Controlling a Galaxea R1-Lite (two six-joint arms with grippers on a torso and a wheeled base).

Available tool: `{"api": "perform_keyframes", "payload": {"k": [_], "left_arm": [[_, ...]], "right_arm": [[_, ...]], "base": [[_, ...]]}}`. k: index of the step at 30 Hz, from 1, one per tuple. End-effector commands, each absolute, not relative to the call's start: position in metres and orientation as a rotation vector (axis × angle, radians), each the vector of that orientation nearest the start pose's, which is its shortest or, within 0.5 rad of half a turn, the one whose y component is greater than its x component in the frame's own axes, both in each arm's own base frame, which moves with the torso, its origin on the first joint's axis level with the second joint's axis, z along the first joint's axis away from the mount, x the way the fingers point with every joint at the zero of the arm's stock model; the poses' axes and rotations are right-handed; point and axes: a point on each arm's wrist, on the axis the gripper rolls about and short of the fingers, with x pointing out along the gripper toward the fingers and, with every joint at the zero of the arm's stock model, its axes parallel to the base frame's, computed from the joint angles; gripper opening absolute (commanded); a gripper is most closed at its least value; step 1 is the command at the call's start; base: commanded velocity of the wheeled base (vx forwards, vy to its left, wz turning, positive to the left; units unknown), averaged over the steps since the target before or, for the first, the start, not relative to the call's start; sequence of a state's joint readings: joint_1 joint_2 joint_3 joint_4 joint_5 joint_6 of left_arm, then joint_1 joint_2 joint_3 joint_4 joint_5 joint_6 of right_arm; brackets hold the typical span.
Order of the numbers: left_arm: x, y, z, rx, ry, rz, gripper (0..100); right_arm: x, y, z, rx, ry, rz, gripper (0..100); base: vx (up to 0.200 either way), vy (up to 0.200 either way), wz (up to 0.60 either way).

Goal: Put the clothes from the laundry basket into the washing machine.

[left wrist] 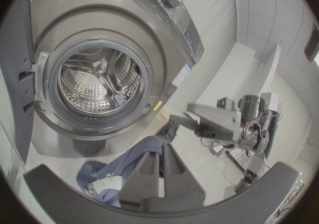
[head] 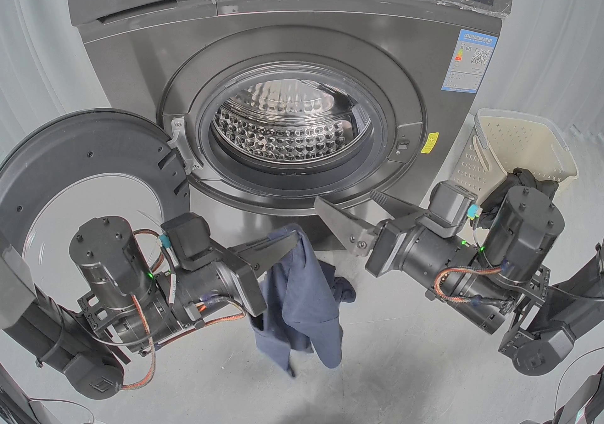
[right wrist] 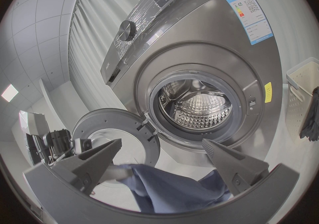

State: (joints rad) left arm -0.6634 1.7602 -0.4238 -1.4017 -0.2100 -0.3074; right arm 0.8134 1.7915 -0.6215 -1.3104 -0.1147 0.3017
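Your left gripper (head: 284,245) has its fingers pressed together on the top fold of a blue garment (head: 302,299), so the cloth is pinched right at the fingertips and hangs down from there. It is a soft, dusty navy piece, bunched where it is gripped and falling in long loose folds with two uneven tails at its lower end (the left wrist view also shows a white label (left wrist: 106,183) on a lower fold). You cannot tell whether those tails touch the grey floor (head: 409,343). The garment hangs in front of the washing machine (head: 390,60), lower than the round opening and outside the shiny perforated drum (head: 283,123), between your two grippers. The machine's door (head: 82,148) stands swung wide to the left. Your right gripper (head: 344,195) sits just beside the garment with its fingers spread wide apart and nothing between them. Off to the right, beside the machine, stands the cream laundry basket (head: 535,136), with a dark garment (head: 525,180) draped over its front rim.
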Motion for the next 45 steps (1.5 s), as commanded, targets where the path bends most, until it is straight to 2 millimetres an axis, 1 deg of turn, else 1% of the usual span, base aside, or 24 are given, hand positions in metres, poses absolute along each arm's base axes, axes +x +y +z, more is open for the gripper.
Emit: {"api": "perform_keyframes", "payload": {"k": [1, 8, 13, 17, 18, 22, 27, 32, 34, 39, 41, 42, 45], "left_arm": [[0.216, -0.17, 0.159, -0.332, 0.025, -0.853, 0], [0.221, -0.171, 0.167, -0.358, -0.004, -0.829, 0], [0.221, -0.172, 0.17, -0.364, -0.02, -0.822, 0], [0.221, -0.172, 0.171, -0.365, -0.022, -0.824, 0], [0.22, -0.173, 0.172, -0.367, -0.022, -0.829, 0], [0.219, -0.173, 0.173, -0.377, -0.024, -0.835, 0], [0.218, -0.173, 0.174, -0.38, -0.028, -0.834, 0], [0.219, -0.173, 0.175, -0.382, -0.037, -0.834, 0], [0.219, -0.173, 0.175, -0.382, -0.039, -0.834, 0], [0.219, -0.173, 0.174, -0.382, -0.037, -0.829, 0], [0.219, -0.173, 0.174, -0.382, -0.035, -0.829, 0], [0.219, -0.173, 0.173, -0.381, -0.032, -0.829, 0], [0.22, -0.174, 0.172, -0.381, -0.03, -0.83, 0]], "right_arm": [[0.203, 0.209, 0.175, 0.343, -0.012, 0.709, 100], [0.194, 0.2, 0.158, 0.277, 0.047, 0.705, 100], [0.192, 0.202, 0.151, 0.258, 0.073, 0.726, 100], [0.197, 0.209, 0.143, 0.237, 0.088, 0.724, 100], [0.202, 0.214, 0.14, 0.23, 0.081, 0.726, 100], [0.215, 0.223, 0.128, 0.212, 0.085, 0.717, 100], [0.233, 0.236, 0.121, 0.216, 0.066, 0.706, 100], [0.242, 0.244, 0.114, 0.212, 0.073, 0.702, 100], [0.248, 0.25, 0.108, 0.209, 0.073, 0.702, 100], [0.258, 0.259, 0.109, 0.222, 0.045, 0.703, 100], [0.262, 0.262, 0.112, 0.232, 0.024, 0.704, 100], [0.267, 0.265, 0.119, 0.24, -0.009, 0.704, 100], [0.273, 0.268, 0.123, 0.241, -0.027, 0.702, 100]], "base": [[0.0, 0.0, 0.0], [0.0, 0.0, 0.0], [0.0, 0.0, 0.0], [0.0, 0.0, 0.0], [0.0, 0.0, 0.0], [0.0, 0.0, 0.0], [0.0, 0.0, 0.0], [0.0, 0.0, 0.0], [0.0, 0.0, 0.0], [0.0, 0.0, 0.0], [0.0, 0.0, 0.0], [0.0, 0.0, 0.0], [0.0, 0.0, 0.0]]}}
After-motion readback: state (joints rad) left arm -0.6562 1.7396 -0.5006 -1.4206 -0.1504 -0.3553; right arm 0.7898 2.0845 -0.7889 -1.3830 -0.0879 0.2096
